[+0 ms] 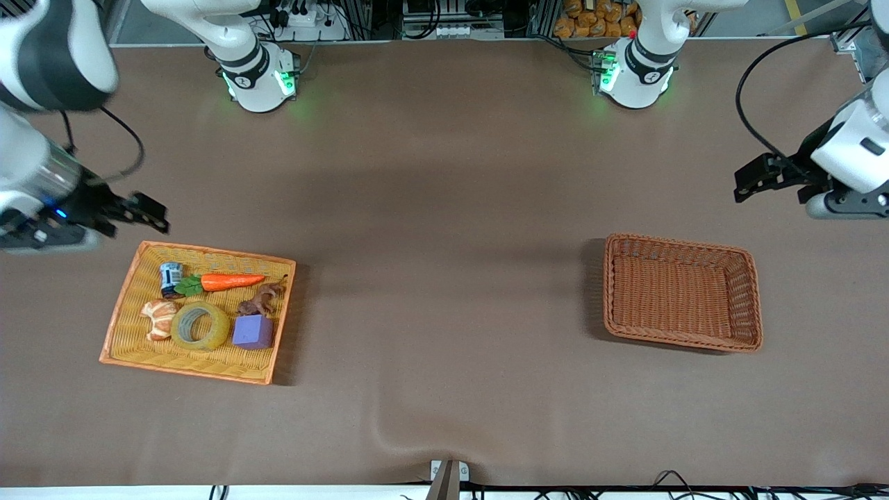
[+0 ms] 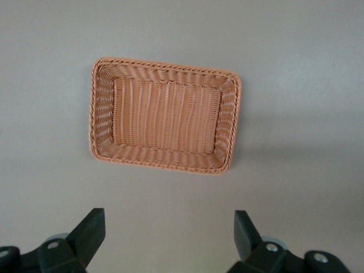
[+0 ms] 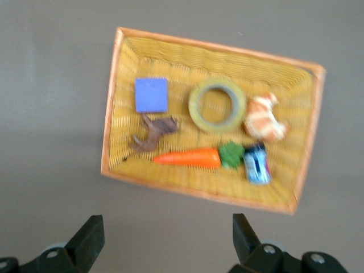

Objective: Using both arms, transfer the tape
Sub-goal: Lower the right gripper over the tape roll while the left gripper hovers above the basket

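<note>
The tape [image 1: 200, 326], a glossy yellowish ring, is lying flat in my woven orange tray [image 1: 123, 326], touching the croissant [image 1: 159, 319] at its nine o'clock and sitting just beside the purple block [image 1: 253, 331] at its three. My right gripper [image 1: 149, 214] is hovering spread wide and holding nothing, over bare brown table [image 1: 444, 243] off the tray's twelve o'clock rim. My left gripper [image 1: 753, 178] is waiting agape and empty, near the ridged brown basket [image 1: 746, 298].

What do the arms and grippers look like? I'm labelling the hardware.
Both arms are white with black joint sections; green lights glow at their bases. The left gripper and right gripper are small, black and two-fingered. A black cable loops along each arm, and a blue light shows near the right wrist.
</note>
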{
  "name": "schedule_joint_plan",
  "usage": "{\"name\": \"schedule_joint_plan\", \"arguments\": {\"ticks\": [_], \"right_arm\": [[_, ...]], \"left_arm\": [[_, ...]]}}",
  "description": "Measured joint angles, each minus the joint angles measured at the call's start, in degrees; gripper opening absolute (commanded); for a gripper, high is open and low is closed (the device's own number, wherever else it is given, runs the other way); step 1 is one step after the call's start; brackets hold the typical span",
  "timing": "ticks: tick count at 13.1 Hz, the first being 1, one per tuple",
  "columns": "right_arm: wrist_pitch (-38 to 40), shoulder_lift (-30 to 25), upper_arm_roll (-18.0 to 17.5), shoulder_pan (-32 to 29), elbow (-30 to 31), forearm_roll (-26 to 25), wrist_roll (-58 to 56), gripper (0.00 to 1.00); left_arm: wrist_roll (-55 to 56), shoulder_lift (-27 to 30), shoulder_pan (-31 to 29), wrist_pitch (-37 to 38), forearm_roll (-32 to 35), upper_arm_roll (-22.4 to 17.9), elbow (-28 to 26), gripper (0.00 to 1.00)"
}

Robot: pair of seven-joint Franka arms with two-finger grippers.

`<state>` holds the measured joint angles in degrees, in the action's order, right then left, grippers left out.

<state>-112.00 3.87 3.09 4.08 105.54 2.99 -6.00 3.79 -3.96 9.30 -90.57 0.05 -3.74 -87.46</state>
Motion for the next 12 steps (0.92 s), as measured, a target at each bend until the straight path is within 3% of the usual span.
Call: {"name": "schedule_joint_plan", "arguments": {"ticks": [7, 12], "right_arm": [[-23.22, 21.92, 0.56, -0.12, 0.45, 2.27, -27.90, 1.00], [-26.05, 26.79, 0.98, -1.91, -0.55, 2.27, -33.67, 1.00]], "left_arm": [[0.00, -8.80, 1.75, -6.23, -0.02, 0.36, 2.84, 1.00], [0.00, -9.35, 2.34, -6.19, -0.63, 0.47, 4.12, 1.00]]}}
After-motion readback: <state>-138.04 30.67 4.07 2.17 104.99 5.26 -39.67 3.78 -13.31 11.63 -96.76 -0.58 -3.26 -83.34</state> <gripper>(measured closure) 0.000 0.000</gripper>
